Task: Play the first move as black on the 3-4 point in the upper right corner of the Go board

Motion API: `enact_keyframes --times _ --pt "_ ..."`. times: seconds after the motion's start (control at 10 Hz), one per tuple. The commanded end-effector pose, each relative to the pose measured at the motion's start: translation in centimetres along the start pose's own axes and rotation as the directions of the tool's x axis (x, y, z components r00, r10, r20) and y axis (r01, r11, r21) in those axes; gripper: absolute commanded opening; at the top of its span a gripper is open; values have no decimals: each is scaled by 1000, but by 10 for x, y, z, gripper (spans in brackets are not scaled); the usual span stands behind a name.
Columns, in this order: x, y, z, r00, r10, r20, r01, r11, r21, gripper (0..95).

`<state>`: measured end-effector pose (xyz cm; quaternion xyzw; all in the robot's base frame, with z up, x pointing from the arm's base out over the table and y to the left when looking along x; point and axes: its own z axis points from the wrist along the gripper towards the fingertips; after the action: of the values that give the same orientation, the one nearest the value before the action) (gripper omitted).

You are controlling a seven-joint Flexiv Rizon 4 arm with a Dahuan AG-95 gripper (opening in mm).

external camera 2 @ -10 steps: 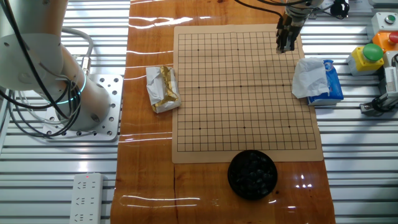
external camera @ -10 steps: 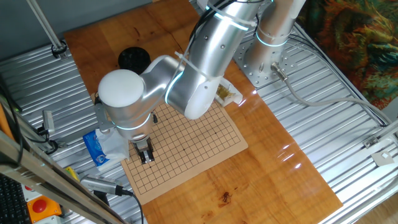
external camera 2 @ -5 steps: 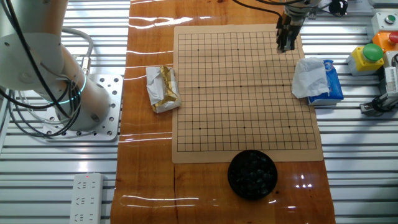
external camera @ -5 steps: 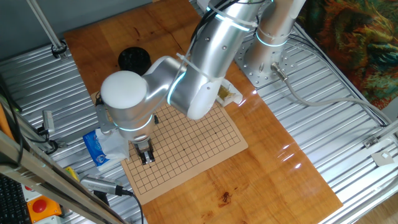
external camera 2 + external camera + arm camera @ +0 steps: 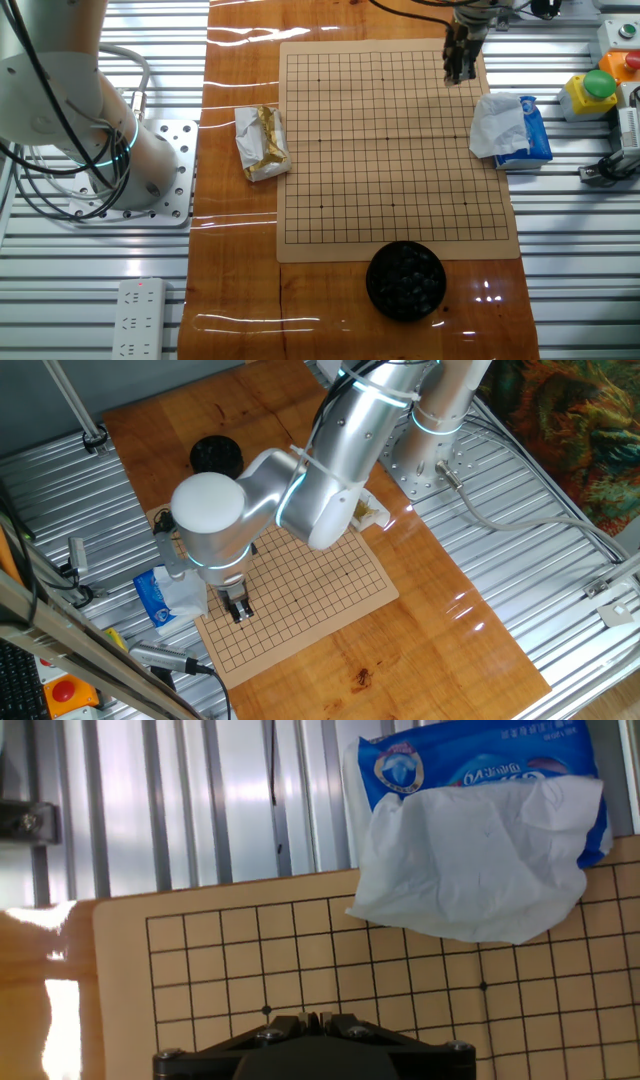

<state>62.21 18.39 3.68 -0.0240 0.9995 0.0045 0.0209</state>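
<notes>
— Since a second ago, only the arm's big white joint has slid a little toward the board's middle in one fixed view; the gripper point(image 5: 238, 610) sits over the same near corner of the Go board point(image 5: 330, 575).

— Holding a stone?

— Can't tell from there; the tips are a dark blur. In the other fixed view the gripper point(image 5: 461, 68) hangs at the board's point(image 5: 390, 190) upper right, fingers looking pressed together, the 3-4 point point(image 5: 444, 74) hidden about under them. No stone lies on the grid; the black bowl point(image 5: 405, 280) sits past the opposite edge.

— And the hand view?

— Just the black fingers at the bottom, closed up, tips in sight. The corner grid and a star dot point(image 5: 266, 1010) lie right ahead, tissue point(image 5: 470, 860) spilling onto the board's point(image 5: 120, 970) edge.

— How would a stone handle?

— I'd guess small, hard, light and slick, best pinched across its rim and set down gently so it doesn't skid
</notes>
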Motion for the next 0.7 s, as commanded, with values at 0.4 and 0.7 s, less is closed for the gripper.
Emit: enact_keyframes --times 0.4,0.7 --pt "3 2 -3 1000 25 -17 -25 1000 7 0" --pt "2 8 0 999 47 -19 -47 999 5 0"
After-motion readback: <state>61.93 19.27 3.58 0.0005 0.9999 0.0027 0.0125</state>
